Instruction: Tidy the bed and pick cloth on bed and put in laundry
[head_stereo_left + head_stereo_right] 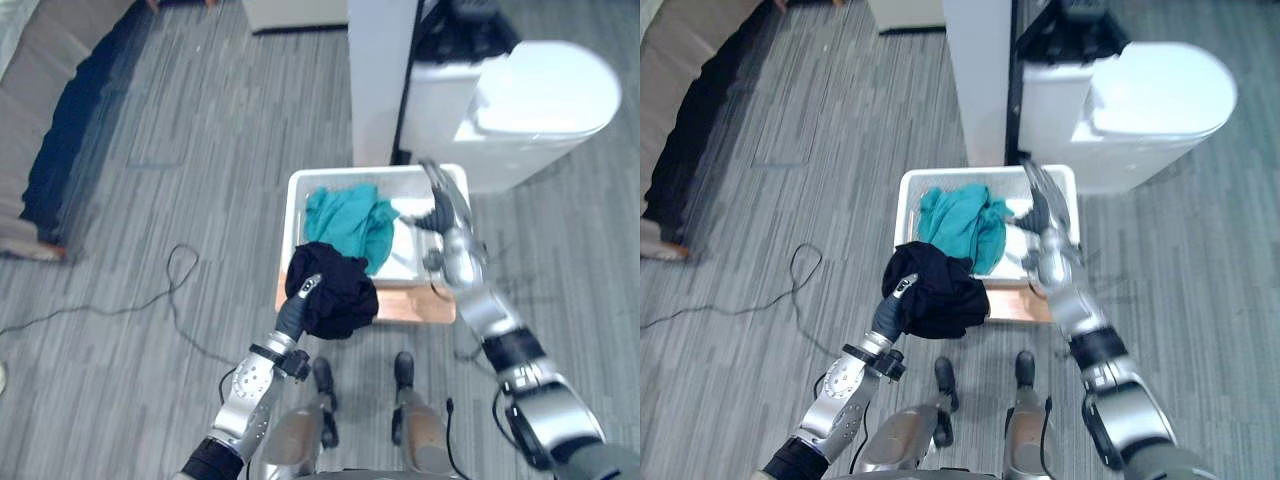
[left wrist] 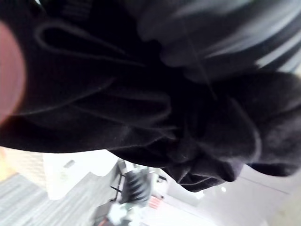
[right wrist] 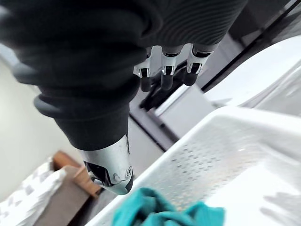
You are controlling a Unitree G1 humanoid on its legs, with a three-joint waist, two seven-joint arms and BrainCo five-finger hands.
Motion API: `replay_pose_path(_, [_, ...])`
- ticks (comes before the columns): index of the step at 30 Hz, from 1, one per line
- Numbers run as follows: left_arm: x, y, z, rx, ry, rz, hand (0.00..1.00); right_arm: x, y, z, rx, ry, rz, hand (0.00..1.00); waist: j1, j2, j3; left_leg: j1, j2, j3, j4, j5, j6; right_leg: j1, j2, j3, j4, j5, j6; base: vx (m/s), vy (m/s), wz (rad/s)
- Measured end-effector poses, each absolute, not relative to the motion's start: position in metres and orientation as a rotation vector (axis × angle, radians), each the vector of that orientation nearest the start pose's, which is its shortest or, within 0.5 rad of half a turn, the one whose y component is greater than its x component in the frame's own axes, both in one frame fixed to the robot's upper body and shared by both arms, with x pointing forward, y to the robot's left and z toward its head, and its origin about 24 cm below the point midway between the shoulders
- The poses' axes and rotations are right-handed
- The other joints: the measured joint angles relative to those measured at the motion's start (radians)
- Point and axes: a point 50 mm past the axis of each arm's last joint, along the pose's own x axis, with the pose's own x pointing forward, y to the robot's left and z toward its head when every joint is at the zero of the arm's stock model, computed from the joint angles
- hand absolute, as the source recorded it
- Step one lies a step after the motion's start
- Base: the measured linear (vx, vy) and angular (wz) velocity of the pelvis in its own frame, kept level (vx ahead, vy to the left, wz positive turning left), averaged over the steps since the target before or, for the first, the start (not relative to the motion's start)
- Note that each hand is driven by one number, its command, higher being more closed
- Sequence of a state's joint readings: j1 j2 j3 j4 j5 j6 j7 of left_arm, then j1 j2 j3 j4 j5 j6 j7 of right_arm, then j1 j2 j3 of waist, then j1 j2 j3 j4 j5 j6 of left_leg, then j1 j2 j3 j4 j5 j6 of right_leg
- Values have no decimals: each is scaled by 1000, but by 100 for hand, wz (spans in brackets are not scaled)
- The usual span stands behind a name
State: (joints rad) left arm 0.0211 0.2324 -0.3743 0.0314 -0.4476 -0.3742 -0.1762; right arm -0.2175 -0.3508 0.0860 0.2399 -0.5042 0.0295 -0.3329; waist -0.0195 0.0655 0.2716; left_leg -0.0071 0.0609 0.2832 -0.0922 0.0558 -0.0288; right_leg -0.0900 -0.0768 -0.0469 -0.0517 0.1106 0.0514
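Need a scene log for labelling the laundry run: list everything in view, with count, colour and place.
laundry basket: one, white, on the floor straight ahead.
teal cloth: one, teal, bunched inside the basket.
black cloth: one, black, held up at the basket's near left corner.
wooden board: one, brown, under the basket's near edge.
bed: one, beige with a dark blue side, far left.
appliance: one, white with a rounded lid, beyond the basket on the right.
cabinet panel: one, white, upright behind the basket.
left hand: fingers closed on the black cloth.
right hand: fingers straight, above the basket's right side.
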Motion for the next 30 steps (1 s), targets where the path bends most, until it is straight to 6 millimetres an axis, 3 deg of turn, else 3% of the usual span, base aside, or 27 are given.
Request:
replay_pose_path(6, [233, 113, 73, -162, -315, -423, 100, 240, -236, 18, -829, 94, -335, 0, -34, -24, -80, 58, 9, 44, 0, -23, -11, 43, 12, 47, -20, 0, 0, 16, -9, -22])
replay_pose_path(8, [242, 118, 81, -108, -343, -371, 100, 229, -237, 7, -823, 149, -334, 0, -54, -26, -87, 67, 9, 50, -1, -23, -11, 50, 11, 50, -20, 0, 0, -35, -1, -9])
replay_pose_path(11, [273, 133, 100, -25, -393, -248, 100, 216, -236, -6, -806, 209, -328, 0, -71, -34, -88, 74, 8, 76, -5, -27, -17, 46, 13, 75, -20, 4, 7, -86, 8, -19])
replay_pose_path(15, [332, 164, 138, 129, -436, -46, 100, 213, -235, -13, -761, 243, -330, 0, -89, -68, -79, 39, 7, 129, -8, -27, -15, -16, 14, 123, -17, 24, 12, -94, -2, -34])
replay_pose_path(19, [354, 178, 165, 202, -476, 65, 100, 213, -236, -16, -725, 261, -338, 0, -134, -98, -57, 13, 4, 168, -8, -21, -20, -65, 14, 153, -2, 34, 19, -23, 2, -27])
replay_pose_path(24, [365, 167, 197, 264, -565, 67, 100, 218, -232, -12, -683, 232, -364, 0, -162, -115, 17, -34, -2, 202, 34, -30, -5, -121, 8, 188, 16, 57, 17, 37, 23, -18])
replay_pose_path(27, [368, 156, 200, 310, -554, -7, 100, 228, -230, -4, -673, 192, -365, 0, -165, -115, 71, -89, 10, 202, 116, -65, 12, -153, 3, 192, 37, 57, 18, 36, 12, -6])
replay_pose_path(30, [368, 141, 177, 353, -458, -106, 100, 243, -223, 11, -646, 117, -366, 0, -167, -111, 139, -148, 35, 196, 223, -117, 15, -177, 5, 191, 59, 54, 21, 0, 0, 0])
